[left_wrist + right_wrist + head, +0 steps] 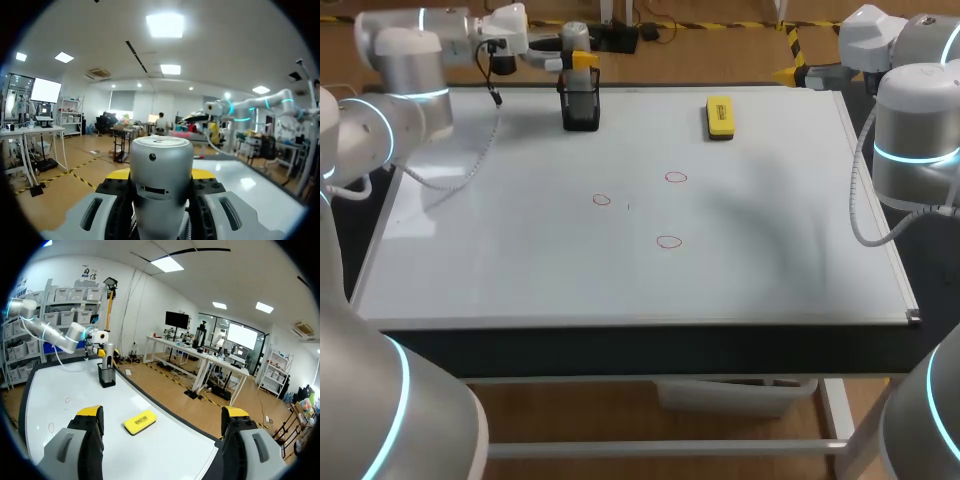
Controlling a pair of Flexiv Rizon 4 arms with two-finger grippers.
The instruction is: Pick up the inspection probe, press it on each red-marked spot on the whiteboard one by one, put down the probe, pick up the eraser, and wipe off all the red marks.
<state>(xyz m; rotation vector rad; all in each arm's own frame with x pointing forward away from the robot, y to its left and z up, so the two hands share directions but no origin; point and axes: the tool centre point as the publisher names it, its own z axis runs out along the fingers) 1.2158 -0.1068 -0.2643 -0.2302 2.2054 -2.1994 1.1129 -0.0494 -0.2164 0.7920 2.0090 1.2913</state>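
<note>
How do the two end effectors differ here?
The left end effector is shut on the inspection probe at the black holder; the right end effector is open and empty. The left one sits at the whiteboard's far edge; the right one hangs short of the eraser. Both have yellow tips.

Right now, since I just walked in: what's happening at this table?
The left gripper is shut on the inspection probe at the black holder. The right gripper hangs open and empty, with the yellow eraser lying ahead of it. Three red marks sit on the whiteboard, unwiped.
</note>
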